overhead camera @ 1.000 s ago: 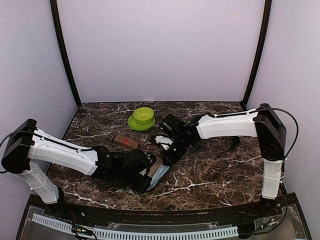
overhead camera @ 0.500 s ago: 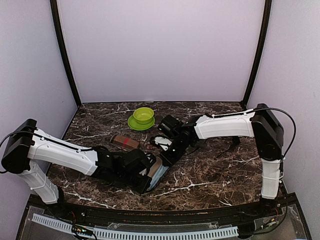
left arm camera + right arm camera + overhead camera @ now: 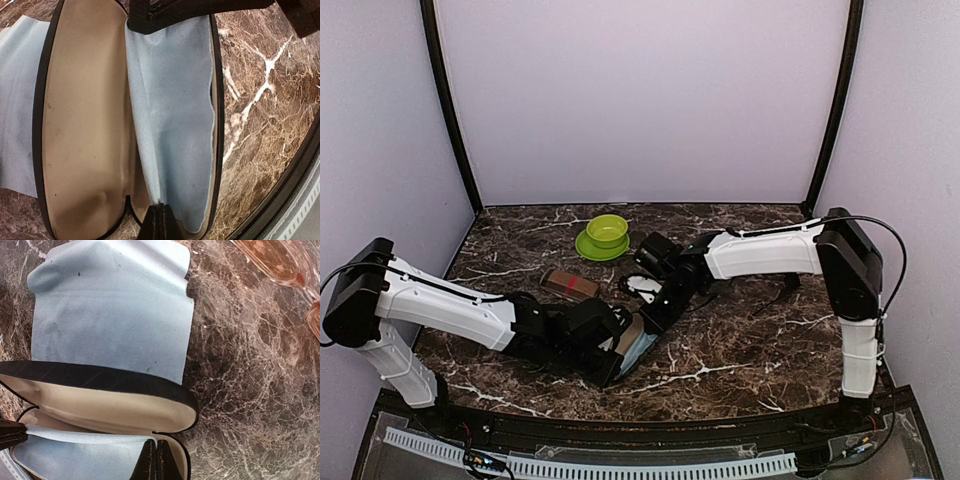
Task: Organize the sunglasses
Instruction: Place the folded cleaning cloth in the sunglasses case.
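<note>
**One pair in plain view, both grippers down at the case**

The only pair you can be sure of is the reddish-brown sunglasses (image 3: 272,257). They lie on the marble table (image 3: 235,370) at the top right of the right wrist view, near the open case (image 3: 85,125) but not touching it. Only part of the translucent lenses shows, so you cannot tell whether the temples are folded.

Neither gripper holds the glasses. The left gripper (image 3: 159,215) has its fingers pressed together with no gap visible, tips at one end of the case rim. The right gripper (image 3: 156,450) is drawn equally narrow at the opposite end. Whether either has nipped the rim or the blue cloth (image 3: 175,125) between its fingers, you cannot tell.

Expect the glasses to be very light, and stiff across the front but weak at the hinges. The lenses look smooth, so they will probably slip under a pad and scratch if dragged over the stone. Take them at the bridge or along the top bar of the frame, not on a lens face. Close gently and lift straight up rather than sliding.

The cloth is soft and loose, lying in one half of the case. It may bunch under the frame, so lower the glasses onto it rather than pushing them in sideways.
</note>
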You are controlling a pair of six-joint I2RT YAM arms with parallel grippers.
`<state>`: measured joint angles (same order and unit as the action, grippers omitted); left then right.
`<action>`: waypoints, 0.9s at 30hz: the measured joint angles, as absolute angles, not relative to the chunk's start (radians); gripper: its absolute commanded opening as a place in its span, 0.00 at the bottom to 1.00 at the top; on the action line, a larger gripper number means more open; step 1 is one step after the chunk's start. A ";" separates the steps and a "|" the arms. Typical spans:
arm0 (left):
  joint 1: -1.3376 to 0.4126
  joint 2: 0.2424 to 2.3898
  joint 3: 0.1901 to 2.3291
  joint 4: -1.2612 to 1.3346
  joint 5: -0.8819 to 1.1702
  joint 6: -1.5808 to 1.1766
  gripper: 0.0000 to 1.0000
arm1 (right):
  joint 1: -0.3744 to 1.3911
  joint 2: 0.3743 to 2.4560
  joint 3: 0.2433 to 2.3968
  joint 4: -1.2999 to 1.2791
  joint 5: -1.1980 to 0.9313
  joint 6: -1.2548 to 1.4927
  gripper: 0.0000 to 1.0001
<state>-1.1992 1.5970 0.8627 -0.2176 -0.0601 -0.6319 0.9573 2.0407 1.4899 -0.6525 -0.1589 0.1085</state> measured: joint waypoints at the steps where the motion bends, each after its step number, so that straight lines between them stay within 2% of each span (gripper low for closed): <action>1: -1.199 1.597 0.863 -0.218 -0.060 -0.632 0.00 | 0.957 2.043 1.492 -0.653 -0.159 0.108 0.00; 6: -1.201 1.597 0.863 -0.218 -0.060 -0.632 0.00 | 0.960 2.044 1.493 -0.653 -0.156 0.106 0.00; 9: -1.201 1.597 0.863 -0.218 -0.059 -0.632 0.00 | 0.961 2.044 1.493 -0.654 -0.157 0.105 0.04; 17: -1.210 1.597 0.863 -0.242 -0.061 -0.633 0.18 | 0.960 2.044 1.493 -0.660 -0.152 0.104 0.15; 27: -1.216 1.597 0.873 -0.282 -0.082 -0.632 0.26 | 0.960 2.028 1.496 -0.668 -0.136 0.106 0.19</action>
<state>-1.2156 1.5967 0.8730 -0.2821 -0.0818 -0.6319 0.9604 2.0285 1.4963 -0.6678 -0.1356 0.1059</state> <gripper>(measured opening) 0.244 0.185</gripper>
